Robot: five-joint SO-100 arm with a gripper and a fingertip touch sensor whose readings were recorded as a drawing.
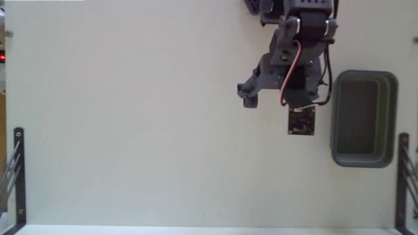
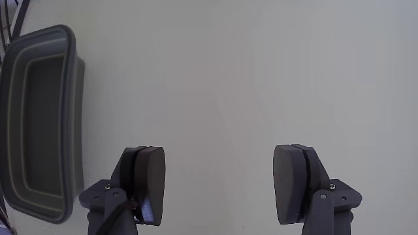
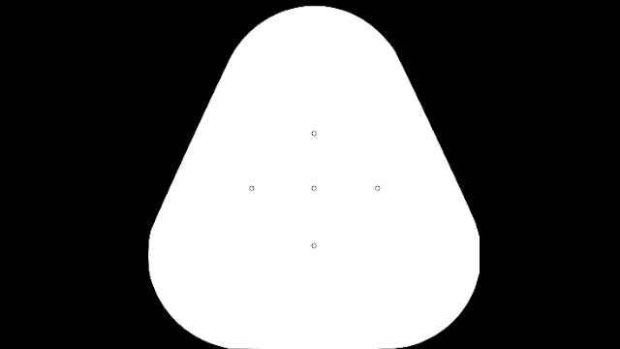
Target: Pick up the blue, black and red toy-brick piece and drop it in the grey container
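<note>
The toy-brick piece shows in neither view. In the fixed view the grey container [image 1: 392, 117] stands at the right on the white table, and nothing shows inside it. My gripper [image 1: 281, 91] hangs just left of it, near the top of the picture. The wrist view has the gripper [image 2: 219, 186] open wide, its two dark pads far apart with only bare table between them. There the grey container [image 2: 77, 130] lies at the left edge, beside the left finger [image 2: 147, 183].
A small dark circuit board with a red dot [image 1: 301, 121] hangs from the arm on wires, next to the container. Black metal brackets stand at the left edge [image 1: 18, 176] and the right edge [image 1: 401, 176] of the table.
</note>
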